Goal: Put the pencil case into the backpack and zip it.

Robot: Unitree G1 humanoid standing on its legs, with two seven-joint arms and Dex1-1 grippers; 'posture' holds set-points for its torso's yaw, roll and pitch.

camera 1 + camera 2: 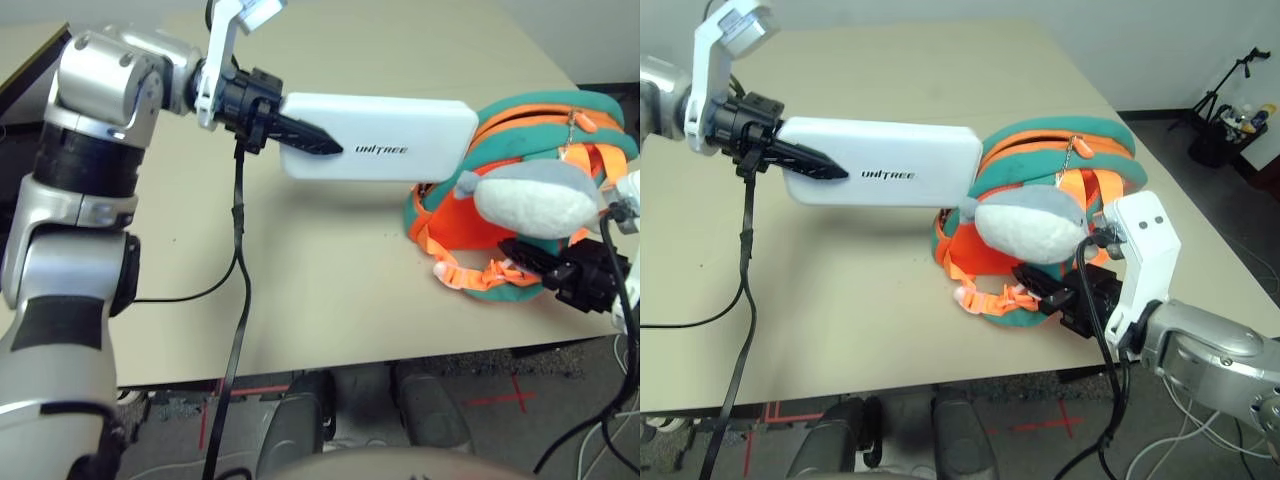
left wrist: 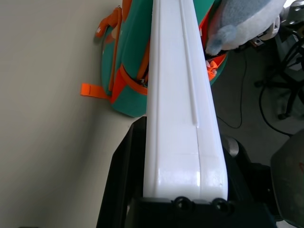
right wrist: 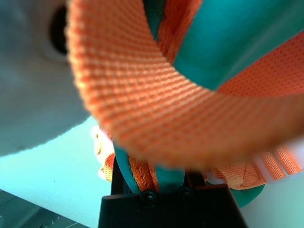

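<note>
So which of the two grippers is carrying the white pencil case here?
The left gripper: its black fingers clamp the pencil case, held above the table toward the backpack. The right gripper grips the backpack's lower edge.

The pencil case (image 1: 880, 162) has its far end in front of the backpack (image 1: 1060, 140) rim, not inside the opening. The right end effector (image 1: 1040, 285) fingertips are buried under straps; its wrist view is a blur of orange webbing

Glossy plastic pencil case (image 1: 390, 135) — woven backpack (image 1: 1060, 150)
</note>
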